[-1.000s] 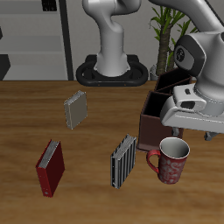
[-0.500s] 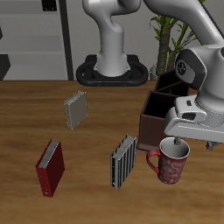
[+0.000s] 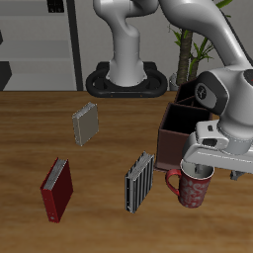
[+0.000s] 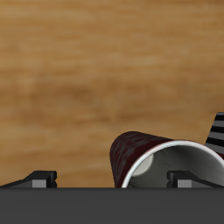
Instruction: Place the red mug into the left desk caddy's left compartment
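The red mug (image 3: pixel 193 185) is seen upright on the tabletop (image 3: pixel 99 168), just in front of the left desk caddy (image 3: pixel 181 135). The gripper (image 3: pixel 203 169) is positioned at its rim; whether the jaws grip anything cannot be told.

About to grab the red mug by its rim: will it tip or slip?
The red mug stands upright on a flat base, so probably stable. It looks rigid and glossy, so a rim pinch may slip. Its loop handle juts sideways, so it could swing once the tool lifts it.
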Available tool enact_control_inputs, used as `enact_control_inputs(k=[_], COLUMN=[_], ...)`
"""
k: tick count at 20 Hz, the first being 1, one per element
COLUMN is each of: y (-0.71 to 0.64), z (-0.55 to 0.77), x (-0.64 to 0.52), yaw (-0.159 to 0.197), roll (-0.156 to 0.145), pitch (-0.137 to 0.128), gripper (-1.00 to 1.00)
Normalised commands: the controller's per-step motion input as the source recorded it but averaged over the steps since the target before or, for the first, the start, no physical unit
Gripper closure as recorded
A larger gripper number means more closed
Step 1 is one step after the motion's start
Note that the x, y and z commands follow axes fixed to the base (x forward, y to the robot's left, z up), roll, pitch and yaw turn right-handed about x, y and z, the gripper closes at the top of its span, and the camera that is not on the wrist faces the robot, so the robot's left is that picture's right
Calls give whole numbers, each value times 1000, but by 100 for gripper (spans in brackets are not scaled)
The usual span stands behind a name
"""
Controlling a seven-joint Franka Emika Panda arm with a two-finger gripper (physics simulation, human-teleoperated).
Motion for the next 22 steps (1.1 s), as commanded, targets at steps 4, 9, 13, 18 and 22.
enact_control_inputs(k=[4, 9, 13, 18, 22], y=[-71, -51, -89, -47, -26], z=[-361, -318, -187, 93, 218], x=[47, 86, 13, -39, -42], yaw=[-4, 0, -15, -1, 30], roll=[-8, 19, -8, -1, 1], pitch=[23, 34, 18, -12, -41], gripper=[-100, 100, 100, 100, 100])
